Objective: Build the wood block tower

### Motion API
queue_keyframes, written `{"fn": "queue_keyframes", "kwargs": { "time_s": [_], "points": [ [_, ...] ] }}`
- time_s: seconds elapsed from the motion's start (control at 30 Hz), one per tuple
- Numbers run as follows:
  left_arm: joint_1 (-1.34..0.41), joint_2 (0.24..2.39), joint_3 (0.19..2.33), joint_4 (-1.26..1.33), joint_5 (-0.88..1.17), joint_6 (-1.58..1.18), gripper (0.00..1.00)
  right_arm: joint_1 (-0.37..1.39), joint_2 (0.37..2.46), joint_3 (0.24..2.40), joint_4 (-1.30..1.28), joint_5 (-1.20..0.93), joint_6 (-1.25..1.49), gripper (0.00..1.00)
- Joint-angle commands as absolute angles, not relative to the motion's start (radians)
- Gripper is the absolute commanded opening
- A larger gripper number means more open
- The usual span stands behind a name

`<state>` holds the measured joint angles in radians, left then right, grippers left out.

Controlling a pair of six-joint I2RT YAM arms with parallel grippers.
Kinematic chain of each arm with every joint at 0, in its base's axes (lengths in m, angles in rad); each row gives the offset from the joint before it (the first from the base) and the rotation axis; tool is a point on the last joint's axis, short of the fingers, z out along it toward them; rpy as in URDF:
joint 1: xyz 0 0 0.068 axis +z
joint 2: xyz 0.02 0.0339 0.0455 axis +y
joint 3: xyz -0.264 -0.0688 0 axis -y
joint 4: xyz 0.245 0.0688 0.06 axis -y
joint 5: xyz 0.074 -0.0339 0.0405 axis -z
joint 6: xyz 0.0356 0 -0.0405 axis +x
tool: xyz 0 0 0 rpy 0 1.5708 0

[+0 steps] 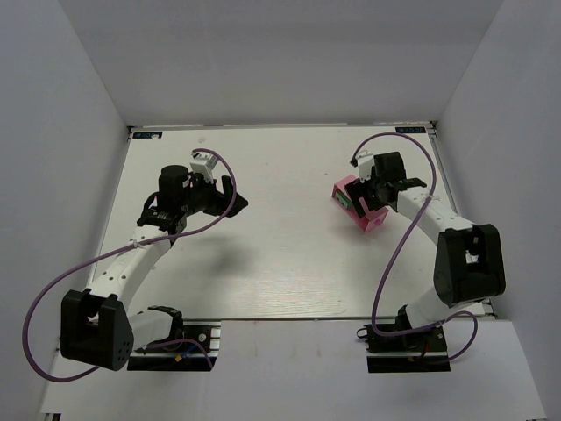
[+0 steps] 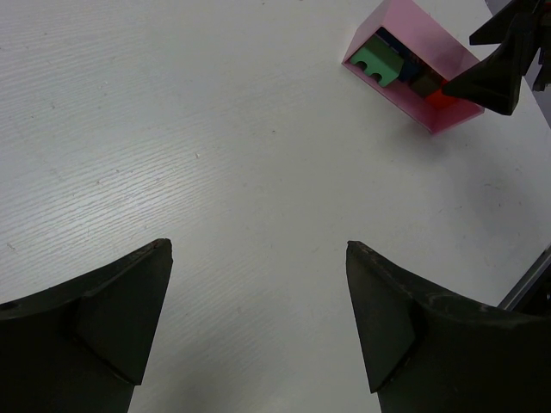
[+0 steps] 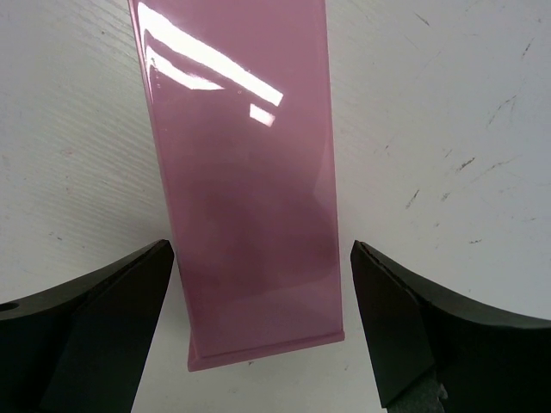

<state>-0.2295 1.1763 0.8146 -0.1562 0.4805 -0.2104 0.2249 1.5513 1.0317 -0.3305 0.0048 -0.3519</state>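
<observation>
The wood blocks lie packed in a cluster inside a translucent pink box that rests on its side. A green block, a blue one and a red one show through its open end. No tower is in view apart from this cluster. My right gripper is open and straddles the closed end of the pink box, with a small gap on each side. In the top view the right gripper is over the pink box. My left gripper is open over bare table, far left of the box.
The white table is walled by white panels at the back and on both sides. The pink box lies at the right, well clear of the right wall. The left gripper hovers left of the middle. Purple cables loop beside each arm.
</observation>
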Motion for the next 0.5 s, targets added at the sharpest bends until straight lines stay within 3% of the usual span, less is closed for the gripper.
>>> {"fn": "queue_keyframes", "kwargs": {
  "time_s": [0.0,0.33,0.47],
  "points": [
    [-0.229,1.150,0.830,-0.141,0.497,-0.202,0.92,0.216,1.568,1.049,-0.296,0.025,-0.370,0.90],
    [-0.229,1.150,0.830,-0.141,0.497,-0.202,0.93,0.192,1.603,1.058,-0.298,-0.023,-0.388,0.90],
    [-0.229,1.150,0.830,-0.141,0.497,-0.202,0.93,0.189,1.597,1.057,-0.308,-0.057,-0.393,0.79]
  ]
}}
